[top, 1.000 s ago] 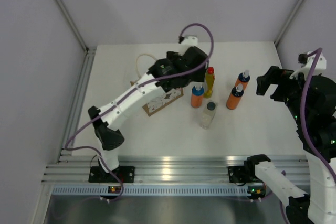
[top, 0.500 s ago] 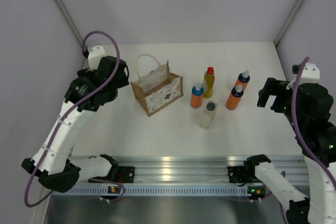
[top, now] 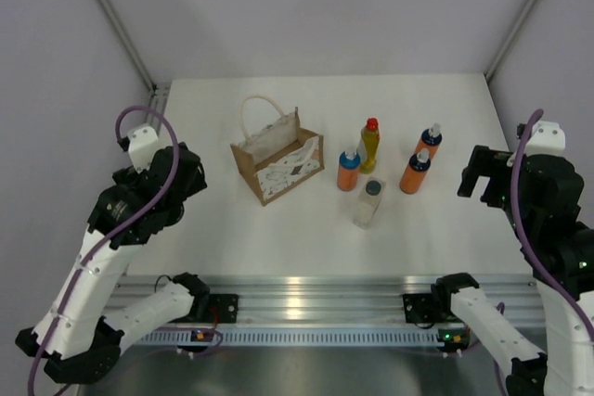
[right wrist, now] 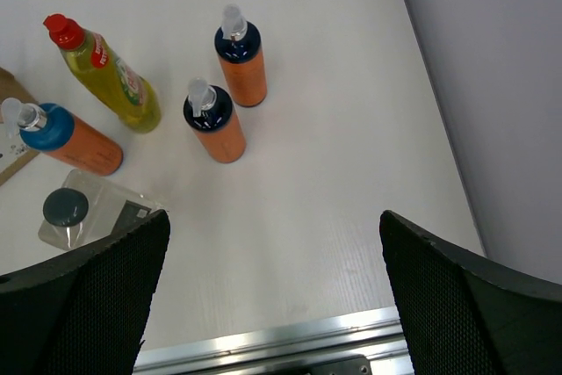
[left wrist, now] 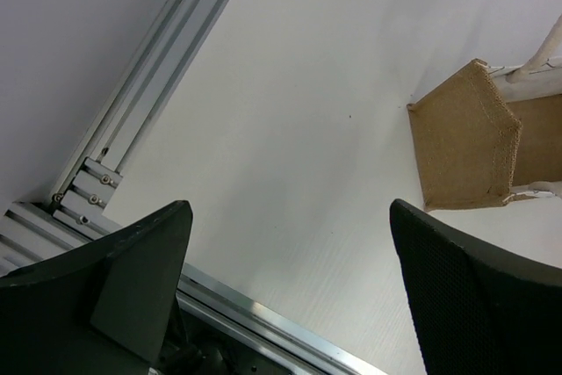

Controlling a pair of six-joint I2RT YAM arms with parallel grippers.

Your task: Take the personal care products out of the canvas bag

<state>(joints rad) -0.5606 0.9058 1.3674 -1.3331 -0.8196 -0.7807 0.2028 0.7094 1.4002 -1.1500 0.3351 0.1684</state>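
Observation:
The canvas bag (top: 278, 162) stands upright left of the table's middle; no bottle shows in it. The yellow bottle with a red cap (top: 370, 143), three orange bottles (top: 349, 171) (top: 415, 172) (top: 429, 141) and the clear bottle with a dark cap (top: 369, 201) stand on the table to its right. My left gripper (top: 186, 181) is open and empty, left of the bag and apart from it; its wrist view shows it (left wrist: 288, 212) with the bag's brown end (left wrist: 464, 142) beyond. My right gripper (top: 475, 173) (right wrist: 274, 217) is open and empty, right of the bottles.
A metal rail (top: 306, 296) runs along the table's near edge, and another (left wrist: 158, 68) along its left edge. Grey walls close in the left, the back and the right (right wrist: 492, 85). The right wrist view shows all five bottles, the yellow one (right wrist: 110, 76) at the upper left.
My left arm has pulled back from over the bag to the table's left front, empty. My right gripper has shifted only slightly. The bottles and the bag have not moved.

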